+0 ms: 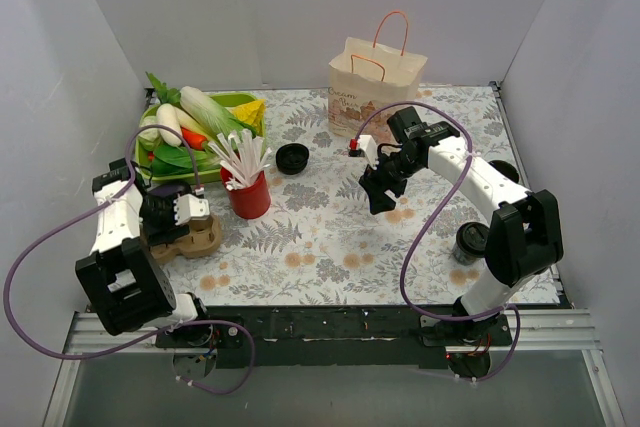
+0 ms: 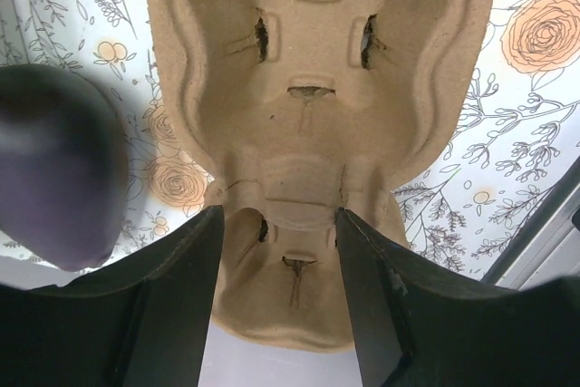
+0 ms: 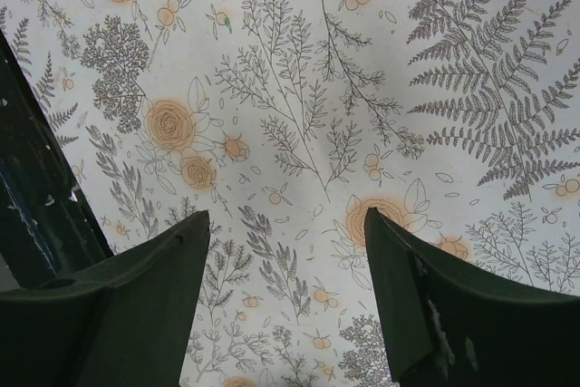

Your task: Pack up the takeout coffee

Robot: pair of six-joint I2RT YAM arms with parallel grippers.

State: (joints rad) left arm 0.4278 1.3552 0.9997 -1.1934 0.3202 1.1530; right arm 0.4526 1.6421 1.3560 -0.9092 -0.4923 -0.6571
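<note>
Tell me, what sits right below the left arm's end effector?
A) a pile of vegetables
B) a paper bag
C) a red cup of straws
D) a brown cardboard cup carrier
D: in the left wrist view the brown cardboard cup carrier fills the space under and between the fingers of the left end effector.

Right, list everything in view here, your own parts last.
paper bag: one, tan, orange handles, back centre
green tray: one, holding vegetables, back left
red cup: one, holding white straws, beside the tray
black lidded cup: one, right of the red cup
dark cup: one, black lid on, by the right arm's base
dark round thing: one, partly hidden behind the right arm
cup carrier: one, brown pulp, front left
tablecloth: one, white floral
left tool: fingers astride the carrier's middle, grip unclear
right tool: open, above bare cloth
</note>
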